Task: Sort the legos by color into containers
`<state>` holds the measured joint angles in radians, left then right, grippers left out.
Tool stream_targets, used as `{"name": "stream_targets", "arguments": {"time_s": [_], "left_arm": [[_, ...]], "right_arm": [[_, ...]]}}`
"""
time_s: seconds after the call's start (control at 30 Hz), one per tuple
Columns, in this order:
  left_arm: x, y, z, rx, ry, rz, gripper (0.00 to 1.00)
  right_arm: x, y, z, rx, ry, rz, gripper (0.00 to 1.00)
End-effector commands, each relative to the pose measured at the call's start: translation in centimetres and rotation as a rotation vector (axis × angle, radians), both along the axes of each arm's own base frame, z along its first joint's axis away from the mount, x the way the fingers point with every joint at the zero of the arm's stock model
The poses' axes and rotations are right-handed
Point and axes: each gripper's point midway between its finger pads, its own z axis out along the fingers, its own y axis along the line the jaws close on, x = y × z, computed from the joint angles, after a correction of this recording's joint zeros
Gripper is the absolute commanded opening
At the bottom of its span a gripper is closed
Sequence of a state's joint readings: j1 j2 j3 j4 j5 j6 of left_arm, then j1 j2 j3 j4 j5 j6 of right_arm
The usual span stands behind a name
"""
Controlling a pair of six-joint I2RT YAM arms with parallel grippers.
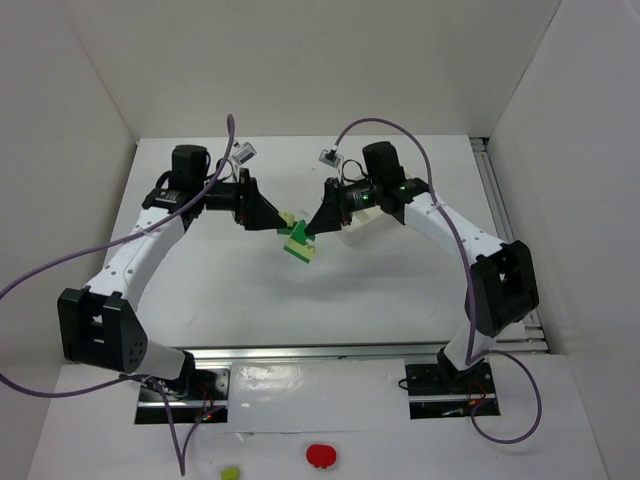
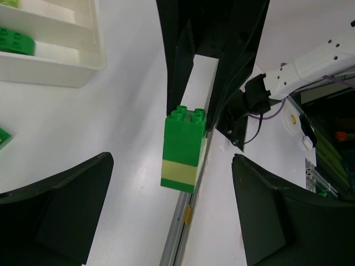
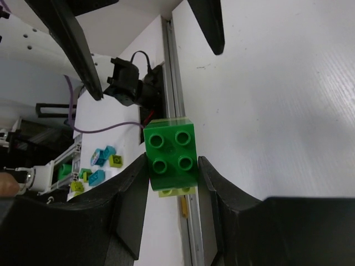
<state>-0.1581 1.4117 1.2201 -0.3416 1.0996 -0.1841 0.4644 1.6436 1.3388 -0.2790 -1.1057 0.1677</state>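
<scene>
The sorting is partly done, as far as can be seen. In the left wrist view the white tray has a dark green brick lying in one compartment. A lime-green piece just shows at the picture's edge in the compartment next to it. Another green brick lies loose on the bench near the tray. How many more are left to sort cannot be told. The job in hand looks to be a stack of joined bricks: dark green on top, a pale lime layer below, and more green under that. It has to be pulled apart before its colours can go to separate compartments. The right gripper is nearly closed and clamps the stack by the sides of its dark green four-stud brick. It holds the stack up over the middle of the bench, apart from the tray. The left gripper is spread wide and holds nothing; its fingers are just short of the stack, not touching it. Both arms reach forward and bend inward, so the two grippers face each other nose to nose with the stack between them.
</scene>
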Motion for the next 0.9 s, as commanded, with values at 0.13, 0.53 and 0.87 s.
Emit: {"name": "stream_targets", "arguments": {"time_s": [0.13, 0.53, 0.87], "left_arm": [[-1.9, -2.9, -0.5, 0.017, -0.046, -0.184, 0.97], [-3.6, -3.6, -0.3, -0.03, -0.015, -0.277, 0.84], [-3.9, -3.8, 0.0, -0.059, 0.012, -0.299, 0.4]], "right_arm": [[-0.9, -0.2, 3.2, 0.071, -0.06, 0.034, 0.14], [-0.1, 0.2, 3.5, 0.075, -0.053, 0.019, 0.14], [0.1, 0.7, 3.0, 0.072, -0.037, 0.015, 0.14]]}}
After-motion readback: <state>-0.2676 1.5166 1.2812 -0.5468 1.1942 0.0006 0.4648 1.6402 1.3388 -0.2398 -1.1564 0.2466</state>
